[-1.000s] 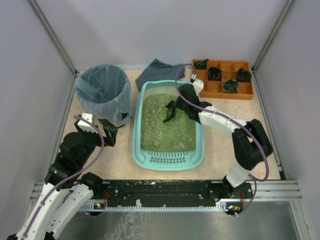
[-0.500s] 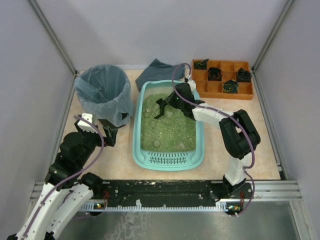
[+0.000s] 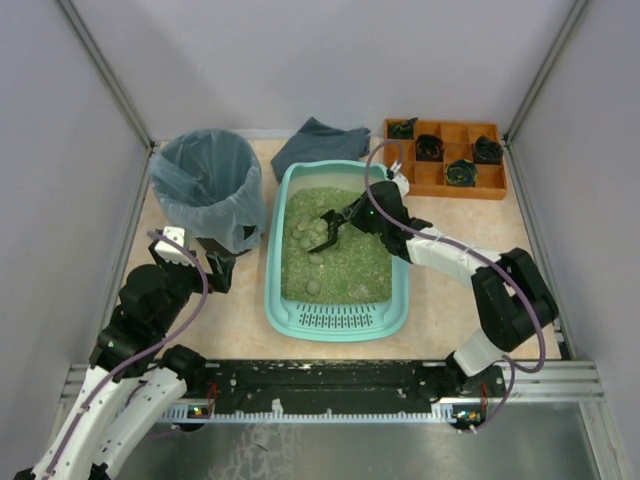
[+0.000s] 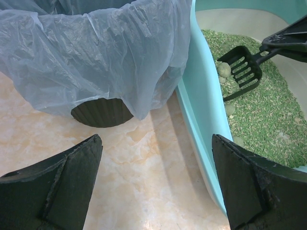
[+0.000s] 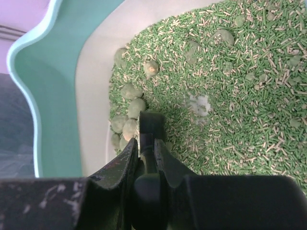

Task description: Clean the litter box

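On the beige table (image 3: 440, 310) the litter box's (image 3: 335, 325) clumps (image 3: 299, 236) lie just left of the right pincer (image 3: 363, 212), clamped on a black scoop (image 3: 326, 234); the left pincer (image 4: 156, 179) gapes, farther off.

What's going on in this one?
The right gripper is shut on a black scoop, its slotted head low over the green litter of the litter box, beside a cluster of pale clumps. The left gripper hangs open near the lined bin, holding nothing.
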